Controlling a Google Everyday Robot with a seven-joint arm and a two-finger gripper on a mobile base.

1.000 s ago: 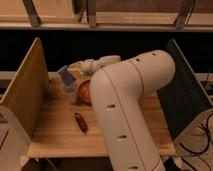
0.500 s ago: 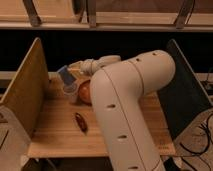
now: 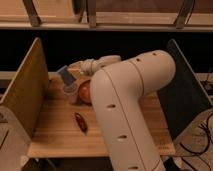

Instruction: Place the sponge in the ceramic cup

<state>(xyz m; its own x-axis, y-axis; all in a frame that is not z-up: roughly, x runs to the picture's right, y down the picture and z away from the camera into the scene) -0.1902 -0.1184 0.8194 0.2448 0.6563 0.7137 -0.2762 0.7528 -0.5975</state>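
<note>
Now my gripper [image 3: 72, 71] hangs over the wooden desk [image 3: 60, 136] — fingers opening beside the flat blue-grey sponge [image 3: 65, 76], tilted just above the round, pale ceramic cup [image 3: 70, 93].

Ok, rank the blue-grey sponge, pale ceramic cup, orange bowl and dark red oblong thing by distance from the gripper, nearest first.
1. The blue-grey sponge, right at the gripper, back left.
2. The pale ceramic cup, just below the sponge.
3. The orange bowl, right of the cup; nearly tied.
4. The dark red oblong thing, farthest forward.
</note>
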